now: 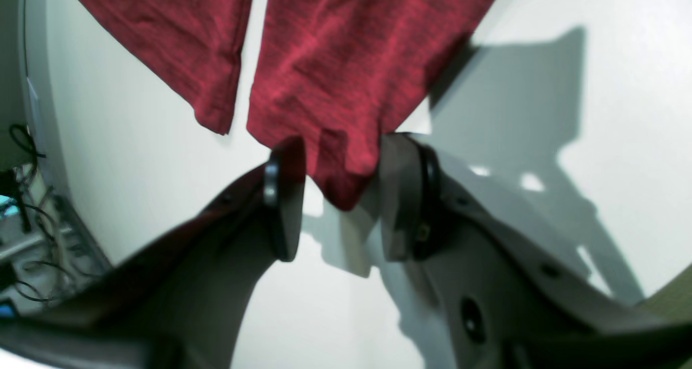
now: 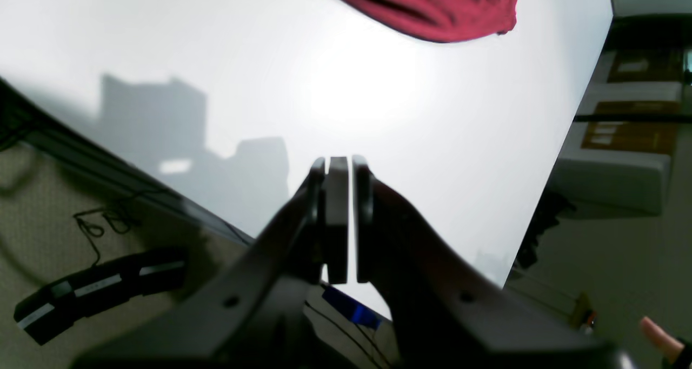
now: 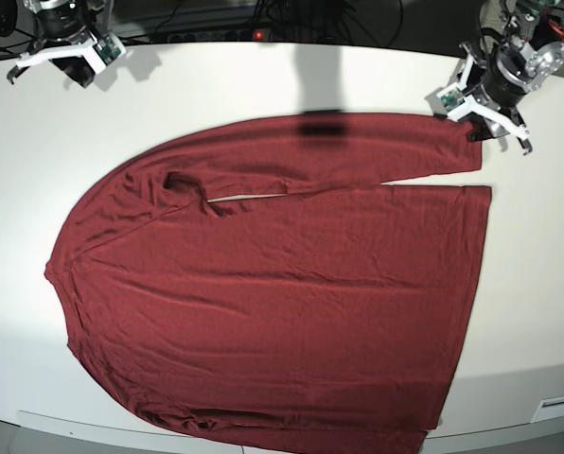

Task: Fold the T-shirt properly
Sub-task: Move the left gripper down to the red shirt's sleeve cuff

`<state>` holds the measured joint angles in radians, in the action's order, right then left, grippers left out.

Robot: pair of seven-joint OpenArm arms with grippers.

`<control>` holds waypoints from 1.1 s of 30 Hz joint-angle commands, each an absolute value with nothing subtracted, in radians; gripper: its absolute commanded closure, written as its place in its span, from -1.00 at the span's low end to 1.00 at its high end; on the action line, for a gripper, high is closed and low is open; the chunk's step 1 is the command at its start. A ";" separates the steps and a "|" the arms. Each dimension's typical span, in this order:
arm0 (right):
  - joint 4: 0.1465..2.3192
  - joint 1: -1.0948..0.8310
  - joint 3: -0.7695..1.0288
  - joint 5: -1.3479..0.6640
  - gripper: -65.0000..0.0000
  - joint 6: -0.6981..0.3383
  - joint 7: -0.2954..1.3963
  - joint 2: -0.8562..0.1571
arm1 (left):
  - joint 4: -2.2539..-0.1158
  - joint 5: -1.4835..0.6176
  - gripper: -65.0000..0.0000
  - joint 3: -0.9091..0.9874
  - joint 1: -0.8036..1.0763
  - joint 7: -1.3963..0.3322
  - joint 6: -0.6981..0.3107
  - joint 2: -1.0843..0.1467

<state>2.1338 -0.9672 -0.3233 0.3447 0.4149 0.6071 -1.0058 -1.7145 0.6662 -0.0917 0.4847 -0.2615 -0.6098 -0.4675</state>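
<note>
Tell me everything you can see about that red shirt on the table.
The shirt is dark red, plain, of thin soft fabric with light wrinkles. It lies spread flat on the white table, covering most of it. One long sleeve lies stretched along the body's upper edge, with a narrow gap of table showing between. In the left wrist view, the cuff end sits between the open jaws of the left gripper; whether they touch it is unclear.

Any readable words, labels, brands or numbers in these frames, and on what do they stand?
None can be read.
Large plain maroon long-sleeved T-shirt: no print.
Brown boxes beyond the white table: pale labels, too blurred.
Black bar with white strips: too blurred.
</note>
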 commanded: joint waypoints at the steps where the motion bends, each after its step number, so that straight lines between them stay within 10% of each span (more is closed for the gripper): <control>1: 2.151 -0.973 -0.320 0.364 0.93 0.435 0.603 -1.016 | -1.699 0.680 0.26 -0.100 0.503 -0.286 -0.698 -0.469; 24: 2.151 -0.973 -0.320 0.367 0.93 0.435 0.690 -1.006 | -1.694 0.678 0.36 -0.100 0.388 -0.269 -0.698 -0.500; 29: 2.151 -0.973 -0.320 0.368 0.93 0.435 0.690 -1.006 | -1.694 0.585 1.00 -0.100 0.388 -0.325 -0.698 -0.500; 33: 2.151 -0.973 -0.320 0.368 0.93 0.435 0.691 -1.006 | -1.694 0.522 1.00 -0.100 0.388 -0.349 -0.698 -0.500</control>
